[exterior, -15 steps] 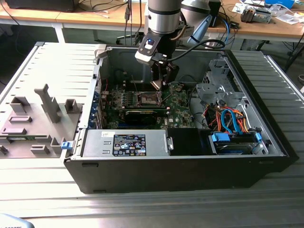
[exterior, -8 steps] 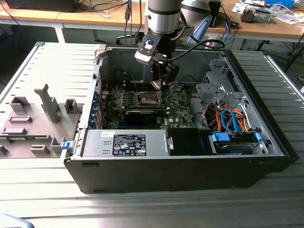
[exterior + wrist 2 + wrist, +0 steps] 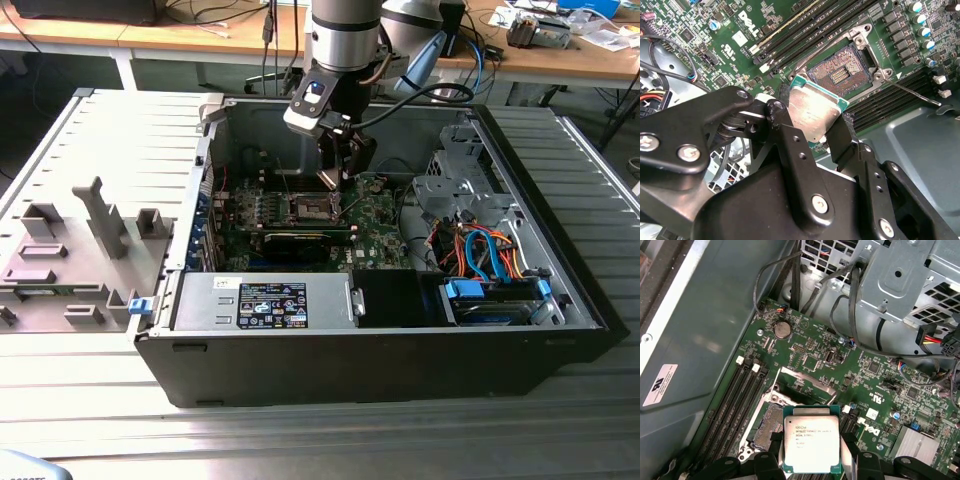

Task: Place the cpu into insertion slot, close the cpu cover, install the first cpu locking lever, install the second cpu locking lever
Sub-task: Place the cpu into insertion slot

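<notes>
a ribbed grey metal table (image 3: pixel 100 130) carries an open black computer case (image 3: pixel 380 370) lying on its side, with wooden desks and loose cables behind it. in the exterior view the lower end of the arm (image 3: pixel 345 30) hides part of the green board, and the cpu under the gripper (image 3: pixel 338 178) is too small to make out there.

in the first wrist view the cpu (image 3: pixel 811 442) covers one side of the insertion slot (image 3: pixel 771 426), and the dark fingers around it are cut off by the frame edge. the cpu cover (image 3: pixel 807 378) is swung back, off the slot's centre.

the arm comes straight down into the case from above, wrist bent over the board. in the second wrist view the gripper (image 3: pixel 812 122) pinches the cpu (image 3: pixel 812 112) by two opposite edges, one black finger (image 3: pixel 790 135) on each side, silver face up. the chip hangs tilted just beside the bare insertion slot (image 3: pixel 840 74), overlapping its near rim; whether it touches the rim cannot be told. a thin metal lever (image 3: pixel 912 92) sticks out from the slot's corner, clear of the frame.
</notes>
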`<control>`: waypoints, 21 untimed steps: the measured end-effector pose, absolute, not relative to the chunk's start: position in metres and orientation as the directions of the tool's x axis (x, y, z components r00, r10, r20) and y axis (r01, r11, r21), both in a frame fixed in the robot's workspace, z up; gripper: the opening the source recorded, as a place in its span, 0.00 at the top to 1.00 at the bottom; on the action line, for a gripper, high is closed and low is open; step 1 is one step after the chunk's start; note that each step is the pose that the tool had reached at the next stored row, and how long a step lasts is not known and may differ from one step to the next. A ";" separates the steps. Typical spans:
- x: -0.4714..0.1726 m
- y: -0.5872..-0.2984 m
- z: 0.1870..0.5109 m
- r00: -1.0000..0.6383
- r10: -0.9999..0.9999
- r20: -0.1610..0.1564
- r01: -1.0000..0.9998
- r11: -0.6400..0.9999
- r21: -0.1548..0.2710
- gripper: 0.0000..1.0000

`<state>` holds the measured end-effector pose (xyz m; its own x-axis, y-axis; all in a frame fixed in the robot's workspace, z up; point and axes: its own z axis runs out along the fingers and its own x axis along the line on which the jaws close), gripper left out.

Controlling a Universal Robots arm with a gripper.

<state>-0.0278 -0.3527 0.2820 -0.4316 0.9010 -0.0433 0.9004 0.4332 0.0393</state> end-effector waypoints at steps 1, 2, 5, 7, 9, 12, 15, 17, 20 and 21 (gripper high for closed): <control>-0.028 -0.353 0.282 -0.431 0.901 -0.043 0.901 0.433 0.039 0.46; -0.028 -0.353 0.282 -0.431 0.901 -0.043 0.901 0.432 0.039 0.46; -0.028 -0.353 0.282 -0.429 0.902 -0.043 0.901 0.431 0.039 0.46; -0.028 -0.353 0.282 -0.429 0.902 -0.043 0.902 0.430 0.039 0.46; -0.028 -0.353 0.282 -0.428 0.903 -0.043 0.902 0.429 0.039 0.46; -0.028 -0.353 0.282 -0.426 0.904 -0.043 0.903 0.428 0.039 0.46; -0.028 -0.353 0.282 -0.425 0.904 -0.043 0.904 0.426 0.039 0.46; -0.028 -0.353 0.282 -0.423 0.905 -0.043 0.905 0.424 0.039 0.46; -0.028 -0.353 0.282 -0.421 0.906 -0.043 0.905 0.423 0.039 0.46; -0.028 -0.353 0.282 -0.421 0.906 -0.043 0.905 0.423 0.039 0.46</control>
